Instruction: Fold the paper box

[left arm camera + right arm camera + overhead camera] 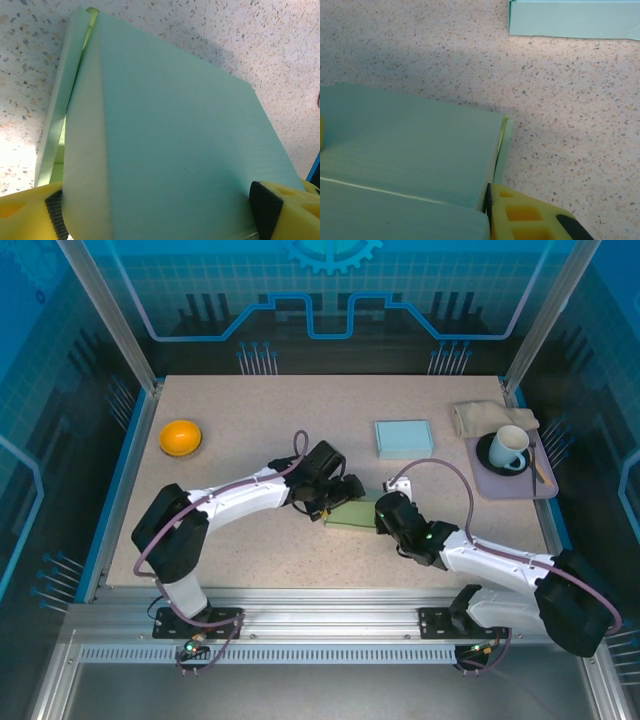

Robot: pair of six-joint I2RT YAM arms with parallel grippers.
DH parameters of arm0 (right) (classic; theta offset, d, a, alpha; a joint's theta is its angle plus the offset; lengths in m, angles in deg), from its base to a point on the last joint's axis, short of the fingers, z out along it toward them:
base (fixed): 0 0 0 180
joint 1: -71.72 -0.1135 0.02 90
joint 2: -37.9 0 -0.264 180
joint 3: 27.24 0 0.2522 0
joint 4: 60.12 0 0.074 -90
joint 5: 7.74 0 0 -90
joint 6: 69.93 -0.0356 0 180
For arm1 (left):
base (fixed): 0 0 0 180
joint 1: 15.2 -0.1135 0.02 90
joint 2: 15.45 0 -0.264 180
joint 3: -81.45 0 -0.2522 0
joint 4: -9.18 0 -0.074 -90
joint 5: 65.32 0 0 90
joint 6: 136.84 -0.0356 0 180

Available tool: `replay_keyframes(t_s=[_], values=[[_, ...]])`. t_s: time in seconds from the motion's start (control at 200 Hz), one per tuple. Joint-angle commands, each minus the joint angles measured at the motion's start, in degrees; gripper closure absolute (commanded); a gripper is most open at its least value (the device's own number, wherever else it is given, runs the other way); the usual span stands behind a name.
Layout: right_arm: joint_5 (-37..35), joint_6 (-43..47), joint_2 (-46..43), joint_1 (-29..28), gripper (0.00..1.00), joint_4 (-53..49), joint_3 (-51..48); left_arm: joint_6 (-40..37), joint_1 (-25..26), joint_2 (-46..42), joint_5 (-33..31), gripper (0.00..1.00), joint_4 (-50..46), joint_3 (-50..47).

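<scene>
The green paper box (350, 516) is seen just on the near side of the light-blue box (403, 438). It is straddled by the widely spread left gripper (341, 499); its edge flap is pinched by the right gripper (383, 512).

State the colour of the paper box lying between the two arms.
The paper box is pale mint green, shown best in the left wrist view.
</scene>
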Motion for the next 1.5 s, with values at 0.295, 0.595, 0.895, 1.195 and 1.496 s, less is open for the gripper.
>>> replay_keyframes(t_s=[0.295, 0.595, 0.895, 1.195, 1.496], values=[[3.2, -3.6, -8.3, -0.2, 0.65, -11.4, 2.3, -3.4, 0.2, -0.4, -2.8, 0.08, -9.0, -1.8], [8.4, 0.9, -19.5, 0.0, 0.44, -28.1, 10.7, -3.8, -0.1, 0.5, -3.0, 0.08, -8.9, -0.6], [16.2, 11.1, 1.7, 8.7, 0.33, -18.0, 19.1, -4.0, 0.0, 0.7, -3.5, 0.08, -9.0, -0.8], [21.5, 7.6, 14.2, 10.0, 0.33, -12.9, 16.6, -4.6, -0.8, 1.6, -3.4, 0.08, -8.7, -0.9], [13.6, -0.6, 18.4, 7.1, 0.33, -11.5, 11.3, -6.5, -2.2, 4.4, -4.0, 0.07, -8.8, -1.8]])
